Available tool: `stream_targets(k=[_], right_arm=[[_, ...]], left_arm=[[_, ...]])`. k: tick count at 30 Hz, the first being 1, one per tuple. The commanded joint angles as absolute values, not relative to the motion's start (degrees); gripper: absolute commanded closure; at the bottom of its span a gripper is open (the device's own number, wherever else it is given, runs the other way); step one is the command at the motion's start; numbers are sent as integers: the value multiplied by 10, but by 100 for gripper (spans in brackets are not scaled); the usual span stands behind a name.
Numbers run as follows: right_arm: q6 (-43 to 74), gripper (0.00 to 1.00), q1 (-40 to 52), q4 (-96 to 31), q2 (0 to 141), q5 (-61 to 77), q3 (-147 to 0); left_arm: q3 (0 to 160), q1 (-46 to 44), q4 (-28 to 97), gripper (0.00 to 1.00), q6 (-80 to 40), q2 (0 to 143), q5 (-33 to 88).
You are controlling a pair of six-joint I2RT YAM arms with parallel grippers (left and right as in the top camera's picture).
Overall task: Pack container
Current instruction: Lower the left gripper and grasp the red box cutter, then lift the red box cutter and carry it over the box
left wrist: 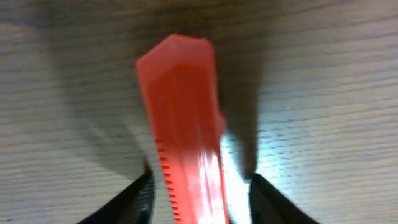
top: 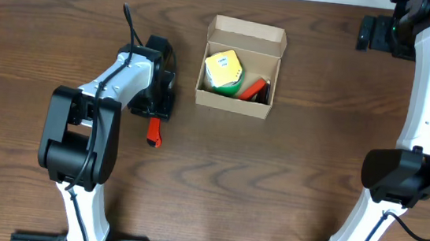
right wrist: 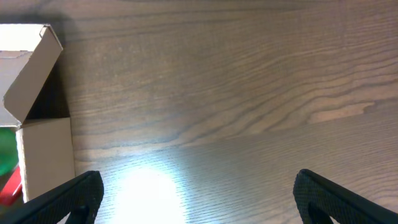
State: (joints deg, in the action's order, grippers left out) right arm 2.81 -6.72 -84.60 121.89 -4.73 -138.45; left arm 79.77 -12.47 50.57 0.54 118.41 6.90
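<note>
Looking down from overhead, the box (top: 240,66) sits open on the table (top: 288,183), up past centre, its flap (top: 248,30) standing at the far edge. Inside, a yellow-green item (top: 224,68) fills the left part and an orange piece (top: 252,88) lies by the right wall. The left gripper (top: 154,108) is low, just left of the box and apart from it, with a red tool (top: 153,133) poking out of its tip. The right gripper (top: 370,33) is away in the far right corner, well apart from everything.

Over to the left wrist: the red tool runs straight up between the two fingers (left wrist: 134,200). A bright gap shows on its right side, while the left side looks close to the pad. The picture is blurred, so I cannot tell whether the jaws actually clamp it.

On the right wrist, the jaws are spread wide over bare wood with nothing between them. The box shows at the left edge, flap tilted up.
</note>
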Motion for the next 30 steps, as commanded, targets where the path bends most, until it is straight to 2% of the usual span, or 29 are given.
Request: stream_targets(k=[1, 3, 10, 12, 20, 30], right_arm=[[34, 1, -66, -847, 1222, -49, -1385], [34, 1, -66, -847, 1222, -49, -1385], [34, 1, -66, -847, 1222, -49, -1385], [34, 1, -66, -847, 1222, -49, -1385], [34, 1, -66, -847, 1222, -49, -1385], [34, 1, -66, -847, 1222, -49, -1385]], left_arm=[[776, -120, 503, 53, -9, 1234, 54], [776, -120, 503, 56, -10, 1234, 51], [776, -120, 508, 89, -20, 1234, 41], [776, -120, 509, 94, -24, 1234, 41], [793, -120, 531, 94, -40, 1225, 73], [935, -120, 627, 94, -62, 1165, 69]])
